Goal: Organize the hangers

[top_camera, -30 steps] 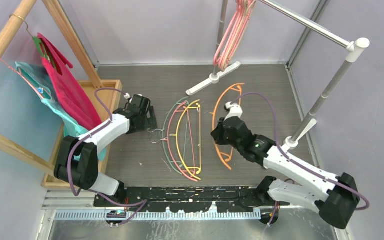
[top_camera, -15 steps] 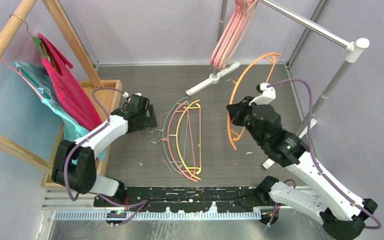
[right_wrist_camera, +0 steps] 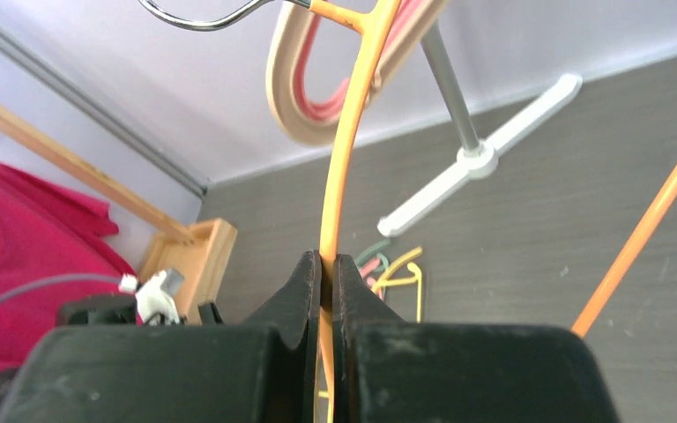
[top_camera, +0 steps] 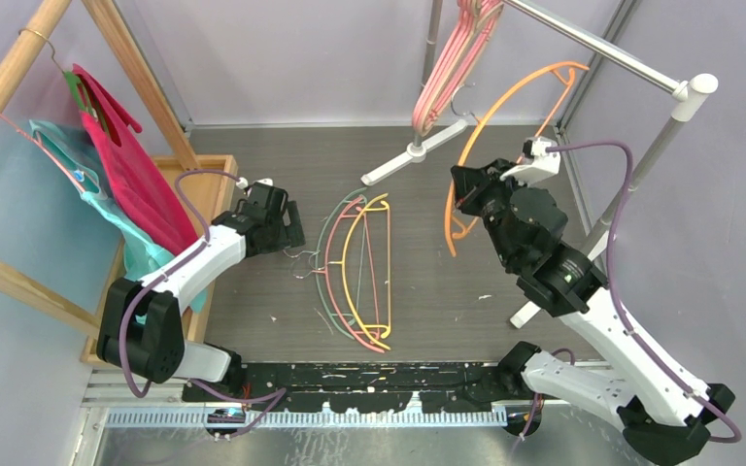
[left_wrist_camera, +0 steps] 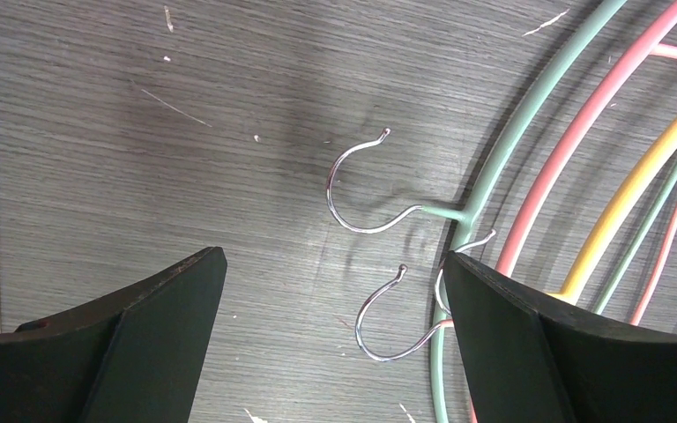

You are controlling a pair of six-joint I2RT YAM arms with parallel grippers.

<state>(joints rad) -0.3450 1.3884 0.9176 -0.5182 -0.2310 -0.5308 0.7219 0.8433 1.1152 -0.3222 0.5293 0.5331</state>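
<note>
The right fingers (right_wrist_camera: 310, 280) are clamped on a thin orange plastic hanger (right_wrist_camera: 345, 150), whose curved shoulder runs up between the two pads. They hold it clear of the grey wood-grain tabletop (top_camera: 427, 282), its wire hook near the pink and beige hangers (top_camera: 442, 78) on the silver metal rail (top_camera: 593, 44). The left fingers (left_wrist_camera: 181, 295) stand spread wide and empty, and in the gap between them the wire hooks (left_wrist_camera: 353, 189) of the nested pale green hanger (left_wrist_camera: 529, 115), pink hanger (left_wrist_camera: 582, 132) and yellow hanger (left_wrist_camera: 635, 189) lie flat on the tabletop.
</note>
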